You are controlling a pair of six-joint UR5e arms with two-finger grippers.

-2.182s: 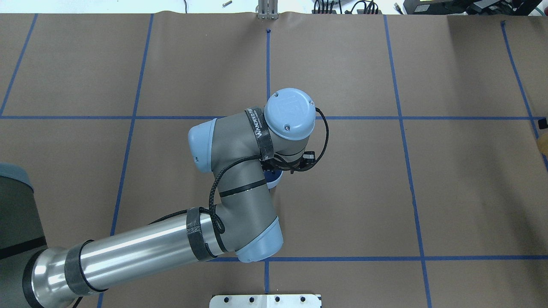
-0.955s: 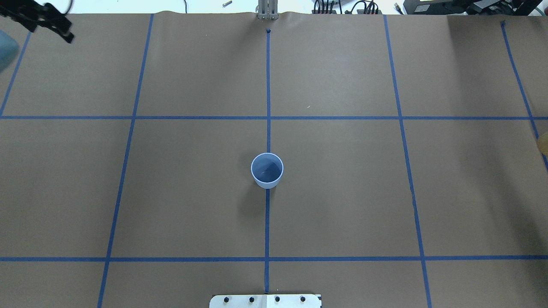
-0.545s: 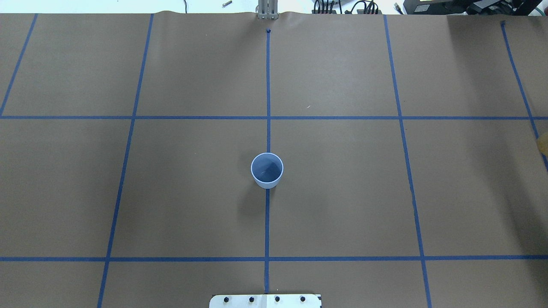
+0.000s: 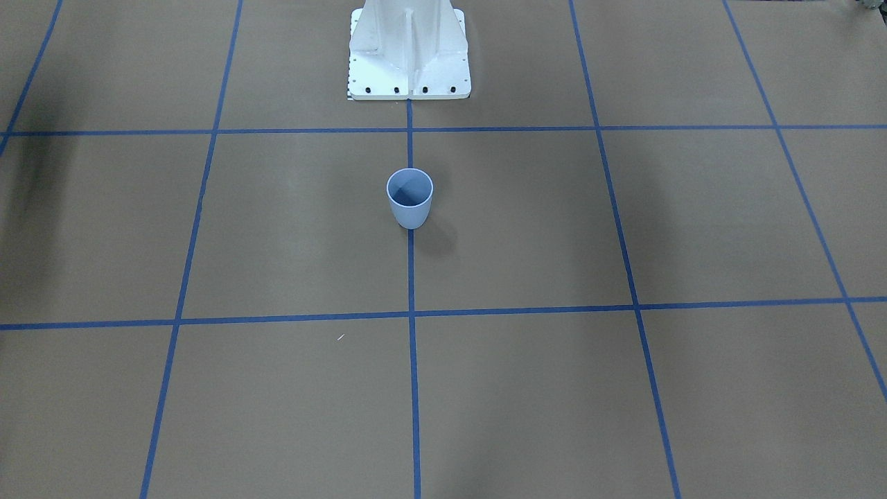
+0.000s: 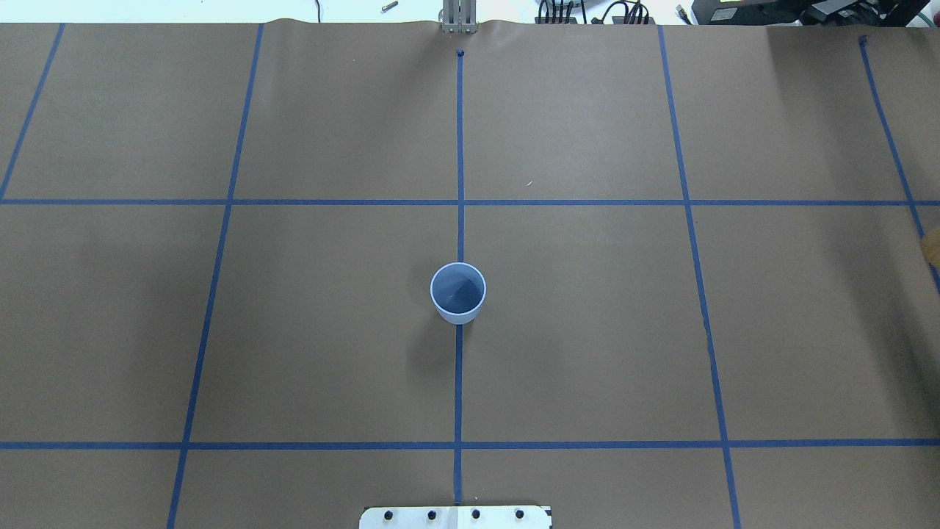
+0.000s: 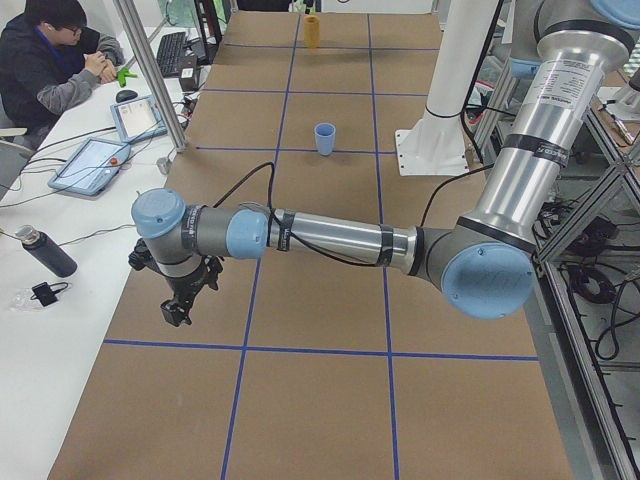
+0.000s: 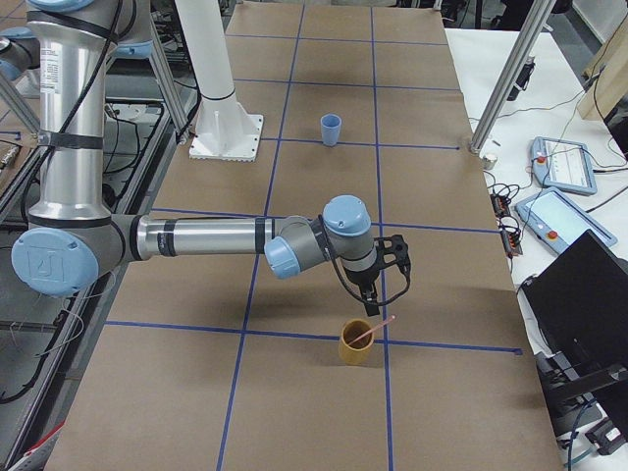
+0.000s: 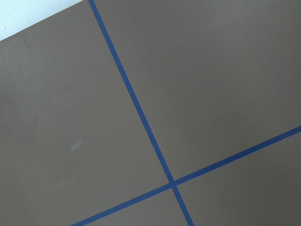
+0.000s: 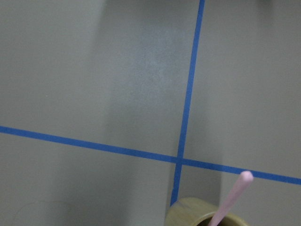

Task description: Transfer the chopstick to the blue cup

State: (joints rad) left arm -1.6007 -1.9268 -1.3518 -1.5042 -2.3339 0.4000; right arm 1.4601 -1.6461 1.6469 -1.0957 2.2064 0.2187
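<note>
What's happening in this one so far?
The pink chopstick leans in the tan cup at the table's right end, and the right gripper hovers just above it. The blue cup stands empty at the centre. The left gripper hangs over the table's left end, holding nothing visible.

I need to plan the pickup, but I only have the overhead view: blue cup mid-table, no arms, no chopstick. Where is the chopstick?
Observer: The pink chopstick leans in a yellow cup at the end of the table on the robot's right.
Operator: Is an arm near it?
Observer: Yes. The right gripper hangs just above that cup, close to the chopstick's top. I cannot tell whether it is open or shut.
Operator: And the left arm?
Observer: The left gripper points down over the table's opposite end, far from the blue cup.
</note>
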